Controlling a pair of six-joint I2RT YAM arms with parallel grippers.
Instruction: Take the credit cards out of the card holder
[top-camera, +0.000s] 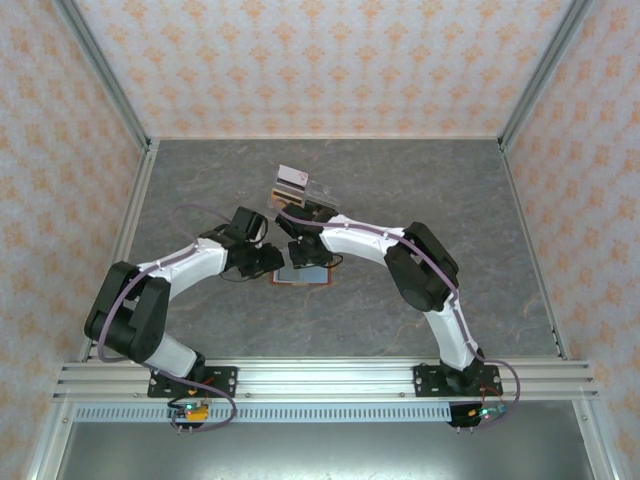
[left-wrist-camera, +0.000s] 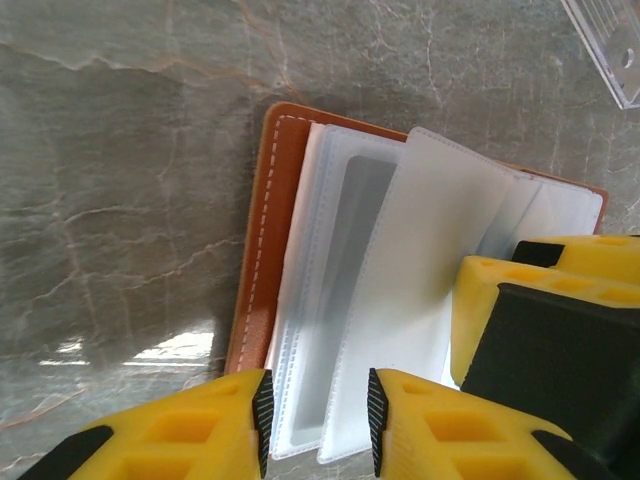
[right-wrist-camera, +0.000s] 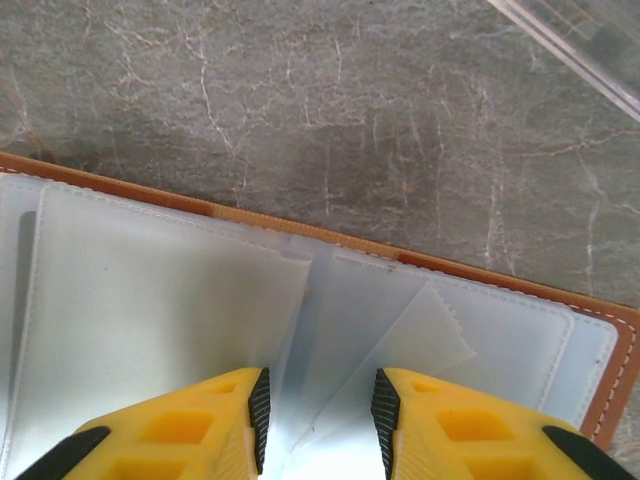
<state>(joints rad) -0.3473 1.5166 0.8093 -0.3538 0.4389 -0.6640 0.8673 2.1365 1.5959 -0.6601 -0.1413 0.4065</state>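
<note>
Brown leather card holder lies open on the grey table between the arms, its clear sleeves fanned beneath the left gripper and right gripper, both narrowly parted, with credit cards already out.

Card holder: lay opened on the table, near its middle, sleeves inside. Left claw sat over its left edge, right claw over its far edge. Tray: just behind the holder.
</note>
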